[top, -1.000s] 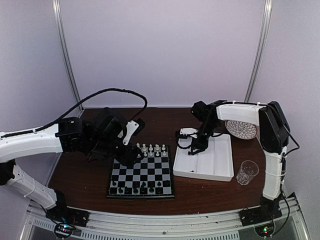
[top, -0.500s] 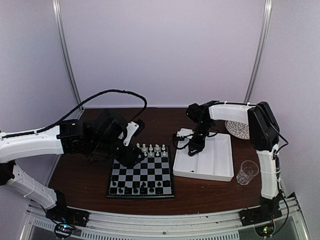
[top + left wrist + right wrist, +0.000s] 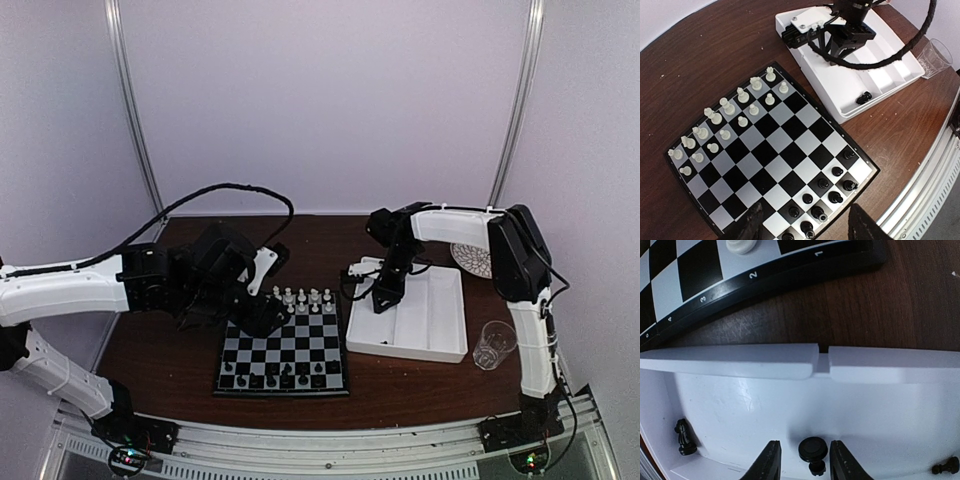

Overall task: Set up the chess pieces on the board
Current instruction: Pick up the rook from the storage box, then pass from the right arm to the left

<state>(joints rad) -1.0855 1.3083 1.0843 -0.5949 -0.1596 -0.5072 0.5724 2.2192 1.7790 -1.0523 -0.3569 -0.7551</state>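
Note:
The chessboard (image 3: 283,352) lies at the table's front centre, white chessmen (image 3: 722,120) in its far rows and black chessmen (image 3: 832,187) in the near rows. My left gripper (image 3: 804,222) is open and empty, hovering over the board's near corner. My right gripper (image 3: 804,460) is open inside the white tray (image 3: 440,340), its fingers either side of a black piece (image 3: 813,453) lying on its side, not touching it. A black knight (image 3: 684,437) and another black piece (image 3: 946,467) also lie in the tray. One black piece (image 3: 863,96) shows in the tray in the left wrist view.
A clear glass cup (image 3: 494,344) stands right of the tray. A round patterned coaster (image 3: 470,258) lies at the back right. The tray's rim (image 3: 740,362) stands between my right gripper and the board's edge (image 3: 765,282).
My right gripper has moved left and down into the tray's left compartment. The left arm has shifted slightly nearer the board.

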